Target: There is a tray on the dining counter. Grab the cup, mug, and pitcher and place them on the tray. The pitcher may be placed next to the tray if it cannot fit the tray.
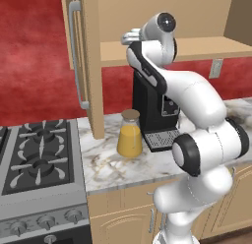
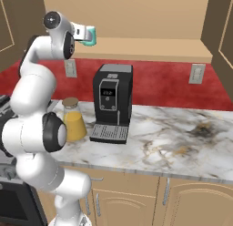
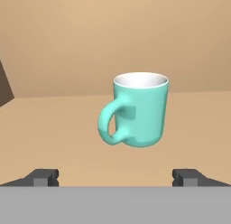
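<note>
pitcher [image 2: 73,122] partly behind arm, mug [image 2: 91,36] mostly hidden

The arm [image 2: 34,97] reaches up to the mug [image 2: 91,36] on the shelf [image 2: 150,49] above the coffee machine [image 2: 111,106].

Upright teal mug [image 3: 140,111] on tan shelf [image 3: 54,128]

The white arm rose from its base, bent back at a dark elbow joint, then reached up and forward with the wrist held level at its highest point. The pincer [image 3: 115,177] pointed straight ahead along the line of the hand, its two dark fingertips [image 3: 44,177] spread wide apart. Nothing sat between the jaws, and neither fingertip touched anything.
</note>
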Tool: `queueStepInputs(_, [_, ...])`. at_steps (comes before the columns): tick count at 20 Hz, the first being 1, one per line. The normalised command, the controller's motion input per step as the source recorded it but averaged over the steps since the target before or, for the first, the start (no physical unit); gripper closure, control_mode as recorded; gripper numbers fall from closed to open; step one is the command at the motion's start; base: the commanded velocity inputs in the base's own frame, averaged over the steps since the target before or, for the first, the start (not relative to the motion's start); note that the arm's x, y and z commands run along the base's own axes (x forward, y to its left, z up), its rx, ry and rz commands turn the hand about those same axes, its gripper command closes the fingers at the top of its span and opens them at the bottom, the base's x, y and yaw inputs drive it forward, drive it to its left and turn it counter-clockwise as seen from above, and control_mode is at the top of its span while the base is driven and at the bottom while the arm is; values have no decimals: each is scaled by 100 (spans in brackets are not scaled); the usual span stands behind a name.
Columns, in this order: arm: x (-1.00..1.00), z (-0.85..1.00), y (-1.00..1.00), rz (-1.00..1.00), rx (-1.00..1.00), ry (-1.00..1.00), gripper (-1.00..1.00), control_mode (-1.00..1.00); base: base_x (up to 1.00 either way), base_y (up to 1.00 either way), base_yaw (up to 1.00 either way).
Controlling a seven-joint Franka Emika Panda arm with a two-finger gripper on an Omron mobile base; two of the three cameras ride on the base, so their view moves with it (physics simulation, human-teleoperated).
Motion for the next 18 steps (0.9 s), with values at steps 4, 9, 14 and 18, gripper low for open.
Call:
queueStepInputs(4, [25, -4, 3, 0, 0, 0, -100, -100, 0, 0, 0])
queueStepInputs(9, [25, -3, 4, 0, 0, 0, -100, -100, 0, 0, 0])
queueStepInputs(14, [26, -2, 1, 0, 0, 0, -100, -100, 0, 0, 0])
queueStepInputs(18, [25, 0, 0, 0, 0, 0, -100, -100, 0, 0, 0])
